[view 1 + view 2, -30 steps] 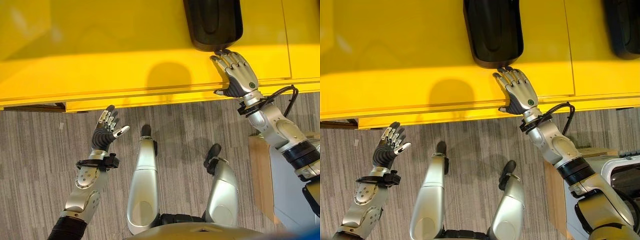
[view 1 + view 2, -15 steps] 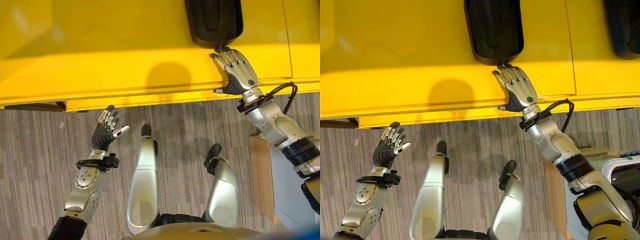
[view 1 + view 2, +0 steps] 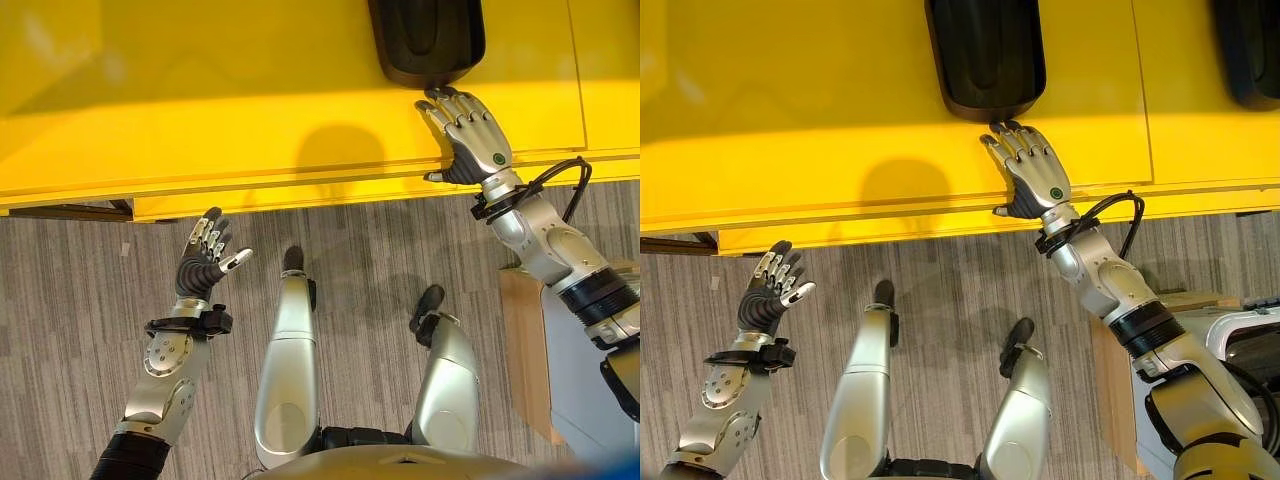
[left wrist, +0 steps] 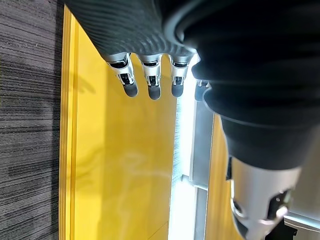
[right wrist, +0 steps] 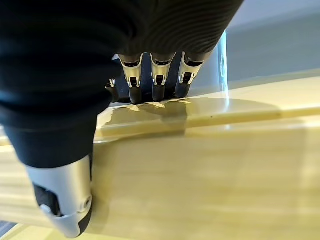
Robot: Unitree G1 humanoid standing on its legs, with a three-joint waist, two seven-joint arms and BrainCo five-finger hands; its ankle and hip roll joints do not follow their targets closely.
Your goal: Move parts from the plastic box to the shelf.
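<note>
A long black moulded part (image 3: 986,55) lies on the yellow shelf (image 3: 200,110), its rounded near end (image 3: 428,40) toward me. My right hand (image 3: 1032,170) rests flat on the shelf with straight fingers, and its fingertips (image 5: 156,93) touch the part's near end. Off the shelf's front edge, over the floor at the lower left, my left hand (image 3: 203,260) hovers open with the fingers (image 4: 150,75) spread and nothing in it.
A second black part (image 3: 1248,50) lies at the shelf's far right. The shelf's front edge (image 3: 300,195) runs across the view above grey carpet (image 3: 70,300). A wooden stand (image 3: 520,340) and a pale box (image 3: 1240,340) sit at the right by my right arm.
My right hand has slid forward on the shelf, pushing against the black part's near end. My left hand has drifted slightly left.
</note>
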